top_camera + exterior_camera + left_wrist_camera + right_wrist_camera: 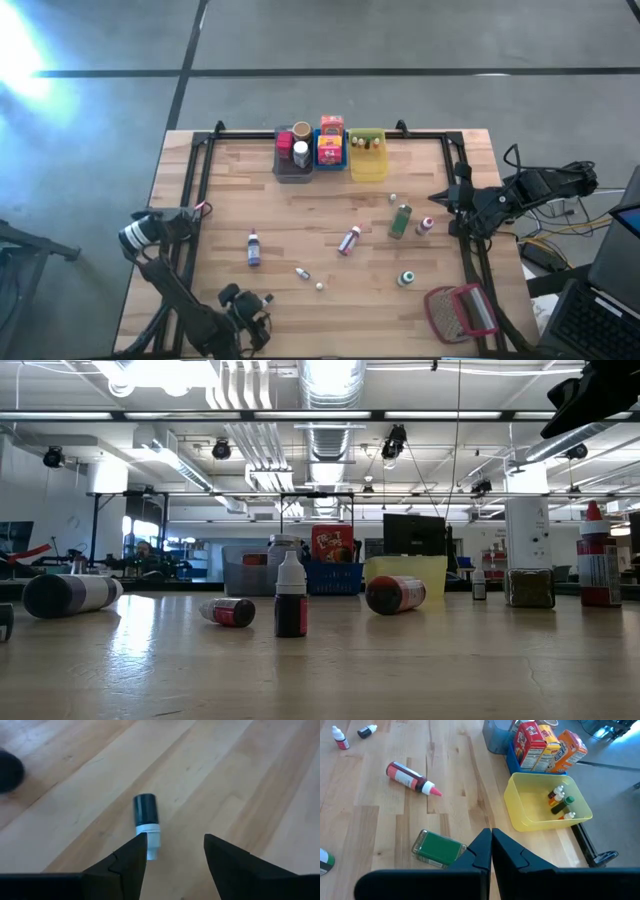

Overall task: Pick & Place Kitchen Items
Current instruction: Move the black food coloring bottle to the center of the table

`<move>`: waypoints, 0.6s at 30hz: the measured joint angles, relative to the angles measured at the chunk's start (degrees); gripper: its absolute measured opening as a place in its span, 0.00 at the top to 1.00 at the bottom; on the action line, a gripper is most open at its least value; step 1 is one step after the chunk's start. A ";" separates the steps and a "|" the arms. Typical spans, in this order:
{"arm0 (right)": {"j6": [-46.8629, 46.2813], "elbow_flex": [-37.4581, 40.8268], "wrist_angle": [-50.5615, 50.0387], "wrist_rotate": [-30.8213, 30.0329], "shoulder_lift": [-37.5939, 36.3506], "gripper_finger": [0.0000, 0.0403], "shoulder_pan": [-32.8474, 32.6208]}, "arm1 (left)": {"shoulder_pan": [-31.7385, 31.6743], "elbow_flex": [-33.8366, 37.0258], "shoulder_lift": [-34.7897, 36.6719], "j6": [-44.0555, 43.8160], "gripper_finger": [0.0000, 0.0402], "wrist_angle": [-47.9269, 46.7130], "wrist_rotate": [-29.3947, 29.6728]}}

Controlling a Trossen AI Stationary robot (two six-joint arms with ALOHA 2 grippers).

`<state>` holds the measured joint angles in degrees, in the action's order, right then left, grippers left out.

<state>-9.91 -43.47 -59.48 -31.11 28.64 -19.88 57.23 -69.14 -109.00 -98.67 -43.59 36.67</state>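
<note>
We hover our left gripper (172, 852), fingers spread, over the small white-capped bottle (146, 823) to straddle it.

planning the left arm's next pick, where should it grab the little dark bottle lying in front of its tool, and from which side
Grip the small dark bottle across its dark body, not the narrow white cap. It lies on its side on the table, so coming straight down from above with one finger on each long side probably works best. The left tool is open, but the bottle sits toward one finger, so centre over it first.
</note>
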 joint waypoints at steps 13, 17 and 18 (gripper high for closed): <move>0.00 -0.01 0.00 0.00 0.00 0.98 0.01 | 0.69 -0.04 -4.33 2.60 0.50 -1.47 0.91; 0.01 0.00 0.00 0.00 0.00 0.98 0.02 | 1.43 -0.07 -4.67 2.66 0.50 -2.09 1.69; 0.01 0.00 -0.01 0.00 0.00 0.98 0.00 | 1.58 -0.06 -4.67 2.74 0.50 -2.39 1.81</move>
<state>-9.90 -43.47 -59.50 -31.11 28.64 -19.87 58.81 -69.20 -113.67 -95.93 -45.98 38.47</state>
